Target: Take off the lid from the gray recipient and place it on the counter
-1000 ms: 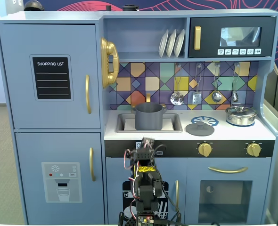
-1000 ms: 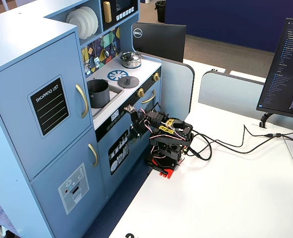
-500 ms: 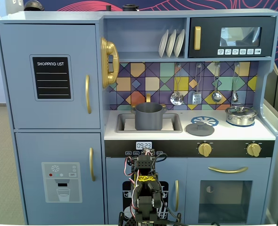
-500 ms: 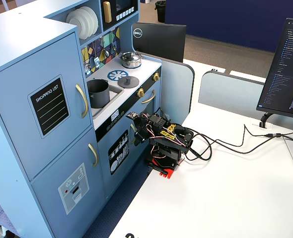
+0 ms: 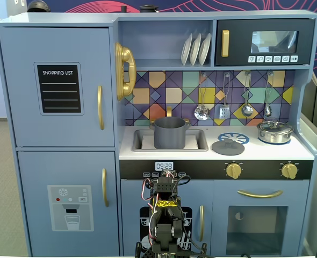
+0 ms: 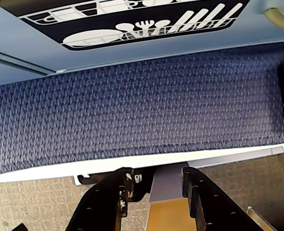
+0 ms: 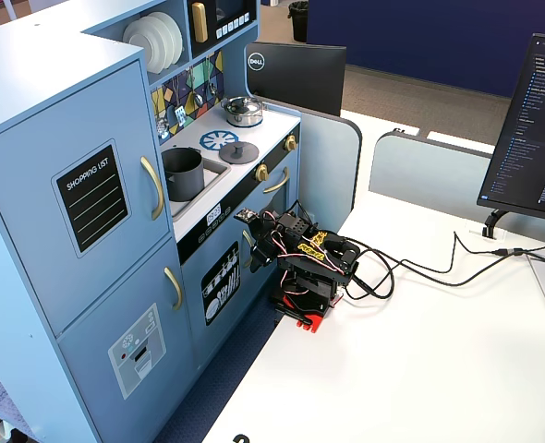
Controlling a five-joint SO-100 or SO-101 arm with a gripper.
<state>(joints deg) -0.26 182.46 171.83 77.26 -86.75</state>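
The dark-gray lid [image 5: 228,146] lies flat on the white counter [image 5: 266,152], just in front of the blue burner mark; it also shows in the other fixed view as the lid [image 7: 239,153]. The gray recipient [image 5: 170,134] stands uncovered in the sink, seen too as the gray recipient [image 7: 184,175]. My arm [image 5: 165,209] is folded low in front of the kitchen's lower doors, well below the counter [image 7: 263,129]. In the wrist view my gripper [image 6: 156,173] points down at blue carpet, open, with nothing between its fingers.
A shiny silver pot [image 5: 275,131] with its lid sits at the counter's right end. The dishwasher door print [image 6: 132,19] is close ahead of the wrist camera. Cables [image 7: 420,268] trail over the white table toward a monitor [image 7: 536,129].
Since a second ago the arm has folded lower, uncovering the clock display on the kitchen's front panel. Over the last half second it has hardly moved. Lid and pot stay put.
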